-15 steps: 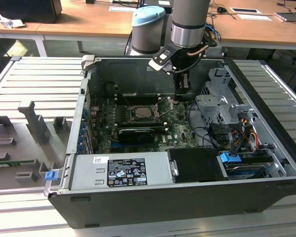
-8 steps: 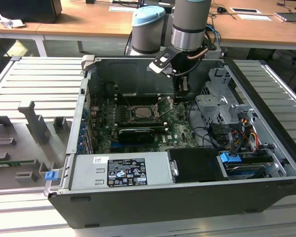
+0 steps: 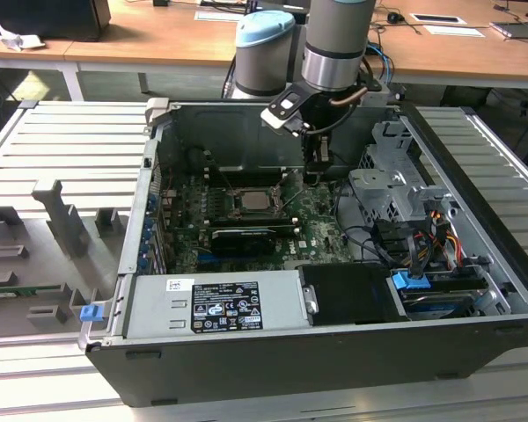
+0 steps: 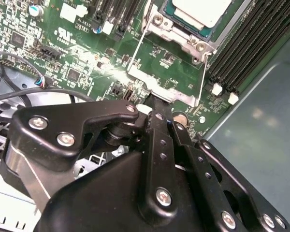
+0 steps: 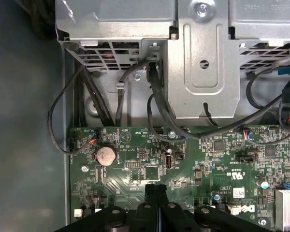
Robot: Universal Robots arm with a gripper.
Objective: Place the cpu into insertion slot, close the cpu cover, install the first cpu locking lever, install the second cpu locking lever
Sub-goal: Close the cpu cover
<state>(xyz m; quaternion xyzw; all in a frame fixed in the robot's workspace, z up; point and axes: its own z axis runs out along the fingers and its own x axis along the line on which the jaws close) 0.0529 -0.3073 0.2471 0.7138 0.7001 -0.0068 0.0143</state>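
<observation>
The gripper hangs inside the open computer case, its black fingers pressed together with nothing between them and their tips near the cpu cover. The cpu sits in the insertion slot, with the cover's silver frame lying around it. In the exterior view the gripper stands at about two o'clock from the slot, over the green motherboard.

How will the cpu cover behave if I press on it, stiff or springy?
The cpu cover looks like thin sheet metal with a large window, so it probably springs a little. Its shiny bare face may let the gripper skid.
</observation>
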